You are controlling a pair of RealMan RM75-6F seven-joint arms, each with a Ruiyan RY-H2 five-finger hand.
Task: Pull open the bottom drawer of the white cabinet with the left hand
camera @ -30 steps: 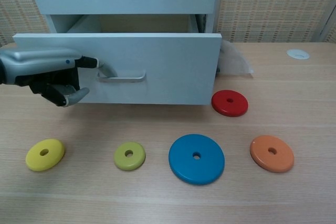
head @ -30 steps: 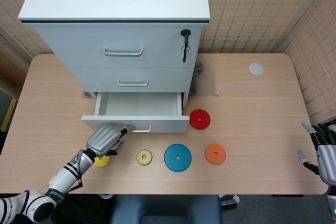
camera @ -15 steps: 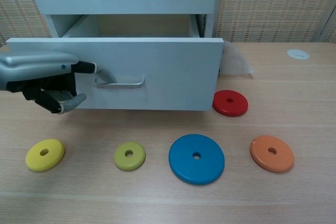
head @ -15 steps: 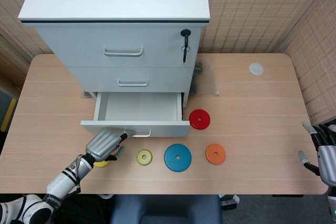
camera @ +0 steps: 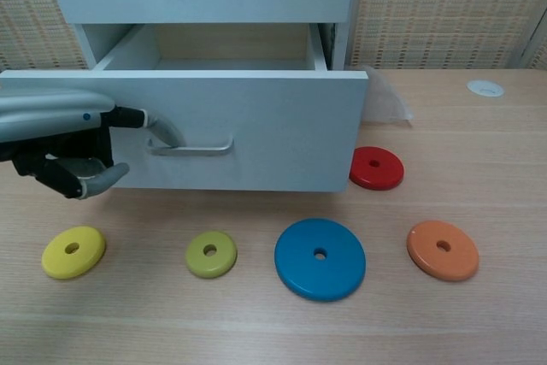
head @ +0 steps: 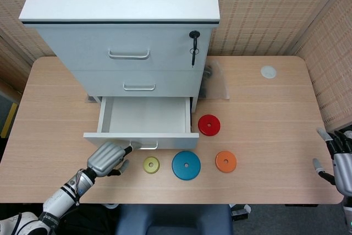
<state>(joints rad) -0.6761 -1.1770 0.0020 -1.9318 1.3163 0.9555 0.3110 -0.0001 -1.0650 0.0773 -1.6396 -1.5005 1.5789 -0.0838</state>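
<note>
From the head view, the white cabinet (head: 124, 37) stands at the table's back left; its bottom drawer (head: 142, 127) juts toward the front edge, and the left hand (head: 105, 158) hooks a fingertip in the handle (head: 144, 146) to draw it; the right hand (head: 341, 158), fingers spread, idles at the right edge.

In the chest view, the curled fingers (camera: 128, 117) meet the handle's left end, so the pull runs straight outward; coloured discs (camera: 320, 259) lie near the front edge.
</note>
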